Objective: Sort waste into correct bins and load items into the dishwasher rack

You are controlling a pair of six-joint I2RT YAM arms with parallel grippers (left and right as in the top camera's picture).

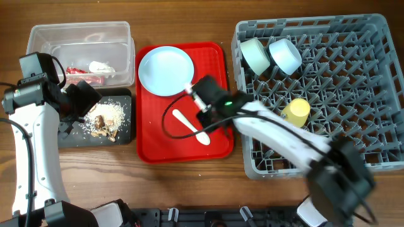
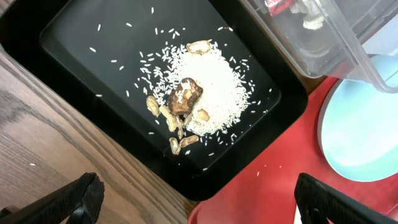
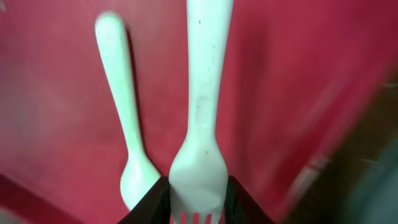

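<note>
Cutlery step: the right hand (image 3: pixel 198 202) is clamped on the fork (image 3: pixel 204 93), which next needs carrying to the rack (image 1: pixel 353 63); the left hand (image 2: pixel 196 198) hangs apart, empty.

1. The grey pegged dishwasher rack (image 1: pixel 353 38) is sitting on the right of the counter (image 1: pixel 177 183). It is holding the mint green bowl (image 1: pixel 255 55) and the light blue bowl (image 1: pixel 285 55), tilted side by side in its far left corner. The yellow cup (image 1: pixel 296 112) is resting nearer, among the pegs.
2. The pale round plate (image 1: pixel 165 70) is lying flat at the far end of the red tray (image 1: pixel 151 148).
3. The white spoon (image 1: pixel 191 127) is lying on that tray. The white fork (image 3: pixel 205 93) is held up above the tray, its head sitting between the fingers of the right tool (image 3: pixel 199 208).
4. The clear tub (image 1: pixel 38 31) is standing far left, holding the red wrapper (image 1: pixel 79 71) and the white tissue (image 1: pixel 101 67).
5. The black tray (image 1: pixel 69 137) is sitting just near of the tub, carrying the food scraps (image 2: pixel 186 99), heaped rice with brown bits.
</note>
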